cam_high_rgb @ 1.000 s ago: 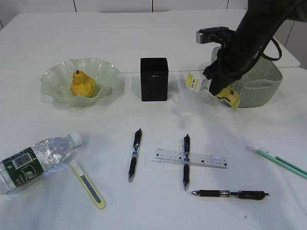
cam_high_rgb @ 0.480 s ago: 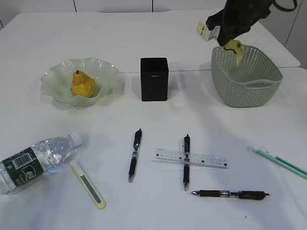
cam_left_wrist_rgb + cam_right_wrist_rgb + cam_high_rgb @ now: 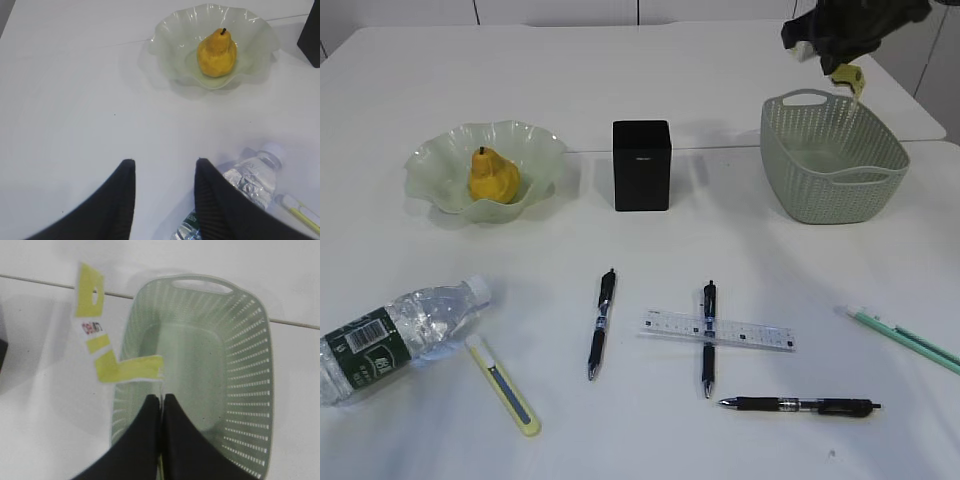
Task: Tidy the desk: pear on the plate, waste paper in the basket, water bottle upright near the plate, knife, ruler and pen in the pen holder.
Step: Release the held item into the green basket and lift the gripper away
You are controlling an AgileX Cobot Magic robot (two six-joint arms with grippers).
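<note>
On the far left of the counter [image 3: 650, 70] the water bottle [image 3: 390, 335] lay on its side, the knife [image 3: 505, 385] just beside its cap. The left gripper [image 3: 165, 172] hovered over the bottle, jaws parted and holding nothing. Behind sat the plate [image 3: 535, 145] with the pear [image 3: 492, 176] on it. The black pen holder [image 3: 641, 165] stood mid-counter; nearer lay pens and the ruler [image 3: 750, 333], one pen [image 3: 708, 340] crossing it. At right, the right gripper [image 3: 161, 399], jaws clenched on the waste paper [image 3: 112, 365], hung above the basket [image 3: 880, 170].
</note>
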